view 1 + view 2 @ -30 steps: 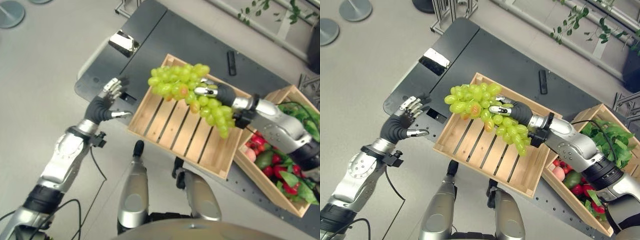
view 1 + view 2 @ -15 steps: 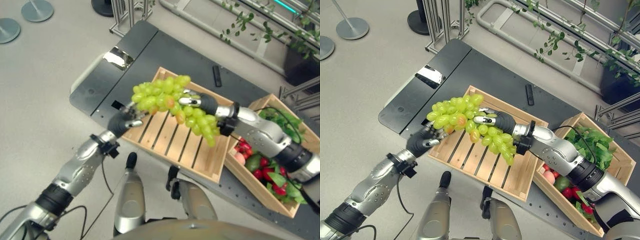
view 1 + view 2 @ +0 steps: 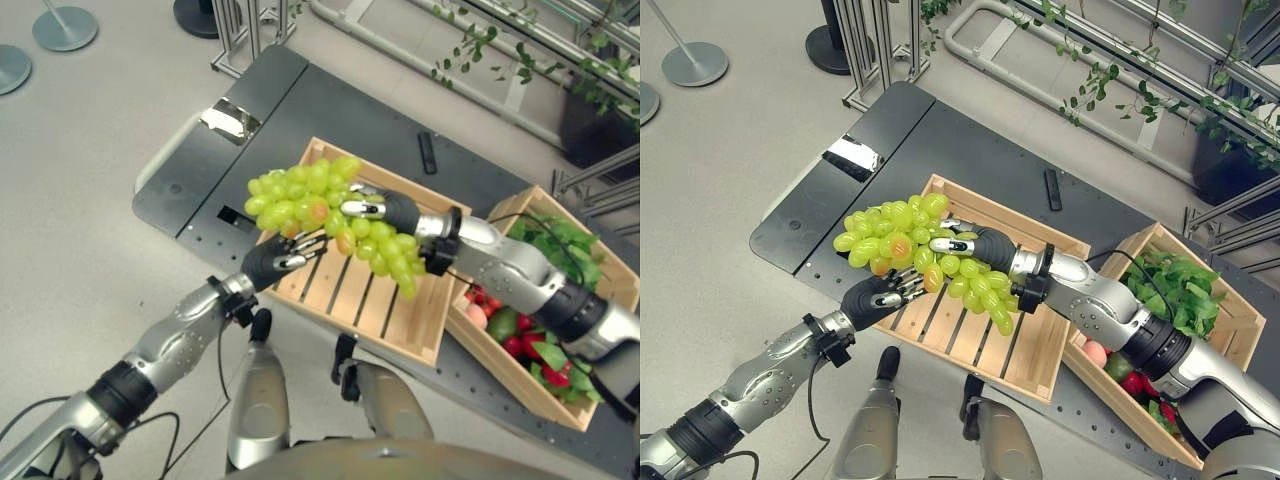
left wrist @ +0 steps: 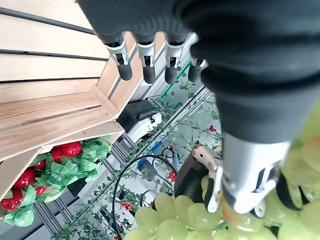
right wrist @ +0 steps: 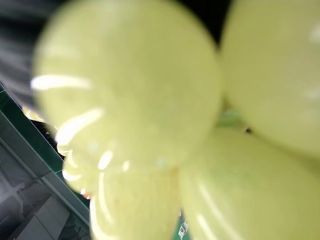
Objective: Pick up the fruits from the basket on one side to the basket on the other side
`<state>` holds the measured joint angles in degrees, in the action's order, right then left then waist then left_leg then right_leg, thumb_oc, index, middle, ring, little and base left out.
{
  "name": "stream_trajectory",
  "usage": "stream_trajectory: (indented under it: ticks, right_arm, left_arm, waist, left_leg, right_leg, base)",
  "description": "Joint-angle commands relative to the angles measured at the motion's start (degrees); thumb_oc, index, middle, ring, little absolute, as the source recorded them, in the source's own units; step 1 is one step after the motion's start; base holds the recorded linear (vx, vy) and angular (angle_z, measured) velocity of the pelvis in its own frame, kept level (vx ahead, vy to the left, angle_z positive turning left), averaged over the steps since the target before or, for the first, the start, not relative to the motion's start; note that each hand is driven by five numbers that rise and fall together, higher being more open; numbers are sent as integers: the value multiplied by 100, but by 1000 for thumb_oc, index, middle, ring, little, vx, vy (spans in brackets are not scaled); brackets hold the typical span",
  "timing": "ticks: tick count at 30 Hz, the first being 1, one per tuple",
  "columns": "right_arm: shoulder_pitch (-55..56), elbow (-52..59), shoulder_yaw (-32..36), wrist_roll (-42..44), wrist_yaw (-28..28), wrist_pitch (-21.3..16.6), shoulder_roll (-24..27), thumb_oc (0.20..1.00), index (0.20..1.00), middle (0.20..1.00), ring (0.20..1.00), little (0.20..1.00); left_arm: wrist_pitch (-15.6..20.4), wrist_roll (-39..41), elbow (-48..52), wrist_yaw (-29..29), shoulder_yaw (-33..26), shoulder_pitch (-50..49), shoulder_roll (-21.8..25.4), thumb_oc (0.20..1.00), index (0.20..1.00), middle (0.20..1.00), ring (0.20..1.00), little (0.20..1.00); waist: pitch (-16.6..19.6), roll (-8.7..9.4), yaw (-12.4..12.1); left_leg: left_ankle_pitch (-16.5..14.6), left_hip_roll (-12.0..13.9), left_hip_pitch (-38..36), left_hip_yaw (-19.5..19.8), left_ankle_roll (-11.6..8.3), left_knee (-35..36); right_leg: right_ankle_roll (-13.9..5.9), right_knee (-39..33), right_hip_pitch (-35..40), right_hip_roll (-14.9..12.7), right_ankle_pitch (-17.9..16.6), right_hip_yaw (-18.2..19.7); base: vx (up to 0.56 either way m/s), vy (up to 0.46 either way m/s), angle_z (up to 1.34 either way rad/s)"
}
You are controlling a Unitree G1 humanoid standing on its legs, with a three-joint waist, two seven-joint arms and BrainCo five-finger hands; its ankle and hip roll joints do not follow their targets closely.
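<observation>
Left hand (image 3: 878, 297): one, raised under the left end of the grapes, fingers straight and relaxed, holding nothing; a second ago it hung well to the left over the tabletop edge and has since come in beneath the bunch.
Grapes (image 3: 902, 234): one green bunch, held in the air above the left part of the empty crate.
Empty crate (image 3: 1040, 345): one slatted wooden crate on the tabletop, nothing lying in it.
Right hand (image 3: 975, 243): one, fingers curled round the middle of the bunch, clamped on it; it has carried the grapes a little further left than a second ago.
Remote (image 3: 1051, 188): one small dark bar lying on the tabletop behind the empty crate.
Full crate (image 3: 1238, 348): one, at the right, holding green leaves, red fruit and a peach-coloured piece.
Tabletop (image 3: 970, 150): one dark surface carrying both crates.
</observation>
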<state>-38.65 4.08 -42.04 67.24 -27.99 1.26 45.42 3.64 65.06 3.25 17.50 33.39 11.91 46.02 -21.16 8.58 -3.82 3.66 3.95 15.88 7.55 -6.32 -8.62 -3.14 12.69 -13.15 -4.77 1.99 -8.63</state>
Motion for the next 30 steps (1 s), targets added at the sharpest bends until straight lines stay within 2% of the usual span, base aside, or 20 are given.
stream_trajectory:
  ticks: [1, 13, 19, 21, 23, 30]
  right_arm:
    - [-411, 408, -21, 574, -71, -500, -174, 200, 200, 200, 200, 200]
    - [225, 418, 305, 582, -42, -452, -398, 200, 200, 200, 200, 200]
    - [739, 593, 495, 579, -78, -327, -459, 200, 200, 200, 200, 200]
    - [741, 595, 497, 579, -78, -326, -458, 200, 200, 200, 200, 200]
    - [1005, 622, 564, 594, -97, -237, -482, 200, 200, 200, 200, 200]
    - [1362, 692, 625, 616, -187, -120, -463, 200, 200, 200, 200, 200]
  left_arm:
    - [114, 289, 102, 92, -142, -84, -52, 1000, 1000, 1000, 1000, 1000]
    - [88, 529, 368, 27, -241, -267, -317, 1000, 1000, 1000, 1000, 1000]
    - [32, 986, 743, -12, -315, -325, -702, 1000, 1000, 1000, 1000, 1000]
    - [32, 987, 743, -12, -313, -324, -702, 1000, 1000, 1000, 1000, 1000]
    - [-8, 1232, 921, -11, -282, -356, -929, 1000, 1000, 1000, 1000, 1000]
    - [-1, 1348, 959, -1, -269, -381, -1158, 1000, 1000, 1000, 1000, 1000]
  waist:
    - [337, 229, 53]
    - [345, 233, 32]
    - [309, 254, 33]
    - [310, 253, 33]
    - [279, 275, 25]
    - [233, 313, 13]
  left_leg:
    - [-316, 23, 145, -71, 147, -368]
    - [-292, -13, 194, -30, 159, -329]
    - [-252, -31, 228, 20, 172, -257]
    - [-251, -32, 228, 21, 172, -257]
    - [-238, -55, 246, 51, 176, -231]
    - [-236, -64, 269, 87, 178, -232]
  right_leg:
    - [-655, -160, 66, -400, -202, 129]
    - [-628, -176, 69, -408, -180, 79]
    - [-627, -164, 43, -423, -174, 28]
    - [-627, -164, 43, -423, -174, 27]
    - [-630, -148, 36, -442, -166, -9]
    - [-634, -125, 33, -461, -155, -44]
  base:
    - [0, 0, 0]
    - [-1, 0, 1]
    - [0, -3, 3]
    - [0, -4, 2]
    - [-1, -13, 8]
    - [1, -3, 2]
